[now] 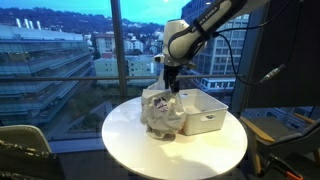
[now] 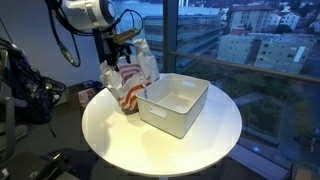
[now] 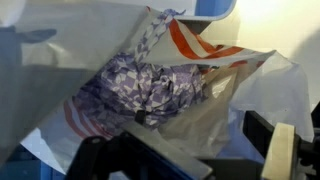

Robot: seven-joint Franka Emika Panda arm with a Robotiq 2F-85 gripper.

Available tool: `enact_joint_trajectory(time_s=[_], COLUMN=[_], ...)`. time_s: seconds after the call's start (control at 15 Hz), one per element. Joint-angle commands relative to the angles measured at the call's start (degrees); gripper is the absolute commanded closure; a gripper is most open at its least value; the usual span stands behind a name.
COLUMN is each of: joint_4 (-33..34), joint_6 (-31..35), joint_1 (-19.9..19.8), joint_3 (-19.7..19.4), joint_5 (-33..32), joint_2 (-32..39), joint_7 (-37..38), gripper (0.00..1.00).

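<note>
A translucent plastic bag [image 1: 162, 112] with red stripes stands on the round white table [image 1: 130, 145], against a white bin [image 1: 205, 110]. It holds a purple patterned cloth [image 3: 135, 85]. My gripper [image 1: 171, 86] hangs at the bag's top in both exterior views, also seen in the view [image 2: 124, 58] where the bag [image 2: 133, 80] leans on the bin [image 2: 175, 105]. In the wrist view my gripper [image 3: 205, 150] has its fingers apart, with the bag's thin upper edge [image 3: 190, 125] lying between them.
The white bin looks empty inside. Large windows [image 1: 60, 50] stand behind the table. A chair [image 1: 25, 150] and cables are near the table edge, and dark equipment [image 2: 25, 90] stands beside the table [image 2: 120, 135].
</note>
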Motion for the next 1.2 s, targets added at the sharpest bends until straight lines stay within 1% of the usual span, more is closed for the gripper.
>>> enact_joint_trajectory(time_s=[0.0,0.2,0.47,0.73,0.93,1.0,1.07,1.13], joint_4=[5.3,9.4,13.7,16.1,16.9,16.8,16.4,15.8], joint_6=[3.1,1.9,2.1,5.8,6.6,6.3,6.0,5.5], joint_1=[-1.9,-2.9,-4.4,-4.5,-5.2,-5.2,-5.1,-4.9], joint_3=[0.4,0.1,0.3,-0.5,0.4,0.5,0.4,0.1], joint_5=[1.4,1.2,1.8,-0.1,1.4,1.3,1.1,1.0], joint_2=[6.3,11.4,17.3,21.6,23.0,23.0,22.6,22.1], joint_7=[-4.9,-7.7,-11.6,-13.8,-15.2,-15.6,-15.8,-15.6], gripper=[0.0,0.0,0.0,0.0,0.0,0.08,0.28,0.35])
